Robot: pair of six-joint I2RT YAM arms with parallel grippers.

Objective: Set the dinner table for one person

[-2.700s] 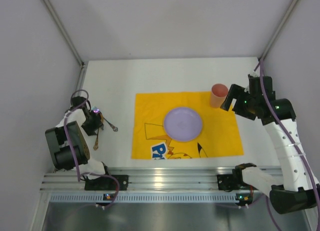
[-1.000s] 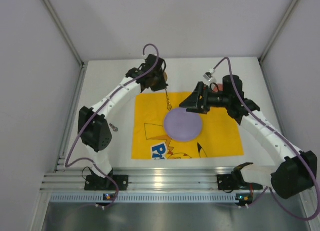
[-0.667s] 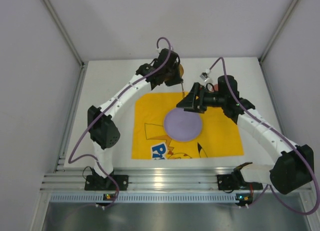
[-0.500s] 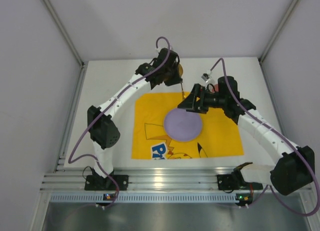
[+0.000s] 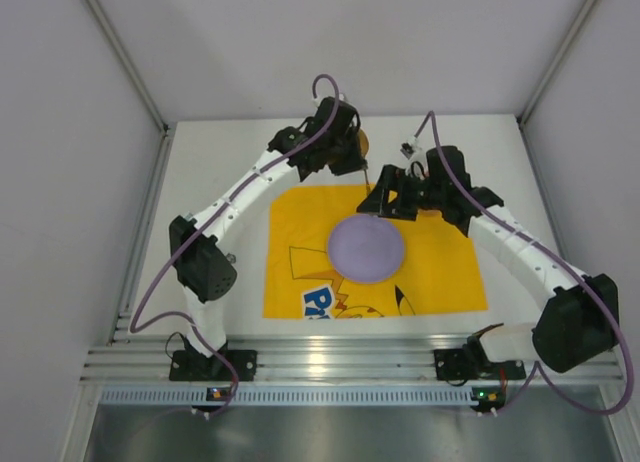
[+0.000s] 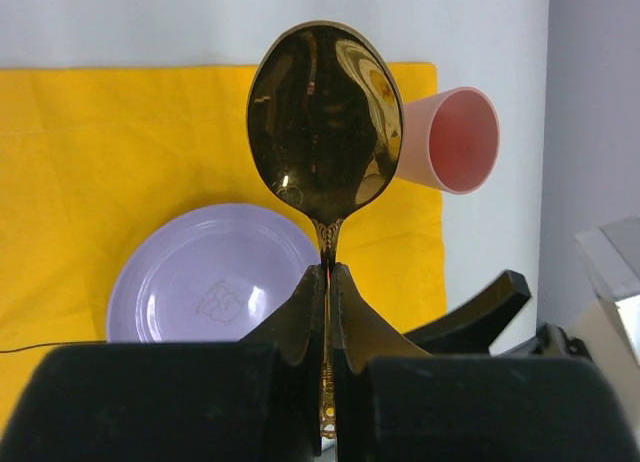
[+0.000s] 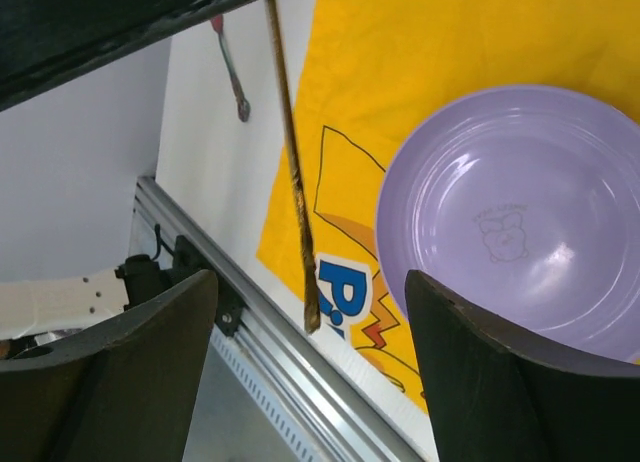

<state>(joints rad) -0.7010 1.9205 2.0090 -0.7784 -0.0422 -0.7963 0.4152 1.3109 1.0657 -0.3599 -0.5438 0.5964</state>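
Note:
My left gripper point(image 5: 350, 154) is shut on a gold spoon point(image 6: 325, 122) at its neck and holds it in the air over the back edge of the yellow mat point(image 5: 300, 232), which lies on the white dinner table point(image 5: 215, 172). The spoon's handle point(image 7: 292, 172) hangs down between the fingers of my right gripper point(image 5: 380, 204), which is open and not touching it. In the left wrist view the gripper point(image 6: 327, 272) pinches the neck. A purple plate point(image 5: 366, 248) lies on the mat. A pink cup point(image 6: 450, 140) stands at the mat's back right corner. A fork point(image 7: 230, 67) lies on the table left of the mat.
A ribbed aluminium rail point(image 5: 320, 357) runs along the near edge of the table. Grey walls close in the left, back and right sides. Both arms meet over the back middle of the mat.
The left arm carried the spoon from the table's left side to the back centre. The right arm swung left from the cup, and its open jaws now flank the spoon's handle.

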